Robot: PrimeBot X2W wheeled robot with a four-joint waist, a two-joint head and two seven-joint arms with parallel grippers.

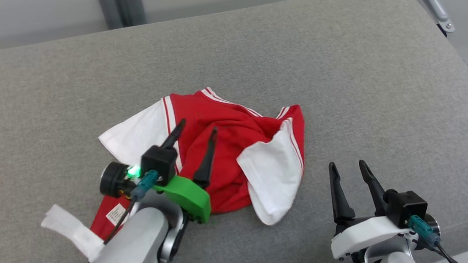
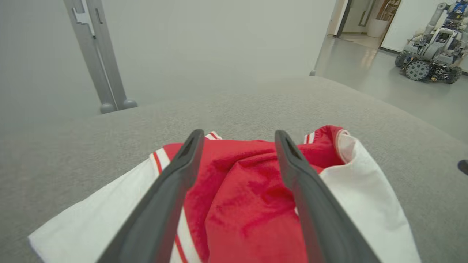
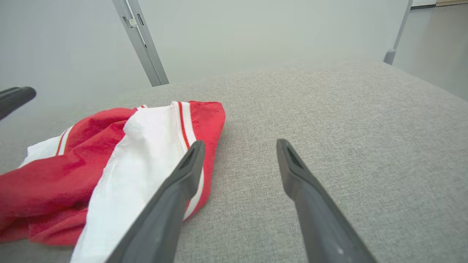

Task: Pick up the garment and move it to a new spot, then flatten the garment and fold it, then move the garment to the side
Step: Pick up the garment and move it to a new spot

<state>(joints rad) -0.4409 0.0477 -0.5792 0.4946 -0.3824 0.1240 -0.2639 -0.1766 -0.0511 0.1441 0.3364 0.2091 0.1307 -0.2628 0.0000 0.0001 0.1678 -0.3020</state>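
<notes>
The red-and-white shirt (image 1: 238, 136) lies crumpled on the grey cushion (image 1: 349, 74), its sleeves flopped over the body. The left hand (image 1: 198, 127) is poised open over the red middle and holds nothing. The right hand (image 1: 347, 164) is open too, over bare cushion just beside a white sleeve (image 1: 272, 173). A pinch into this heap would likely catch several layers and lift a wad that won't spread flat.

Bright, even, diffuse light, no clear source, no glare. Soft faint shadows under garment (image 1: 232, 148) edges on grey cushion (image 1: 349, 74). Head view sharp. Wrist views wide-angle, cushion bows at edges; left gripper (image 2: 238, 133) blurs near bottom edge. Green indicator light (image 1: 131, 171) slightly blown out.
</notes>
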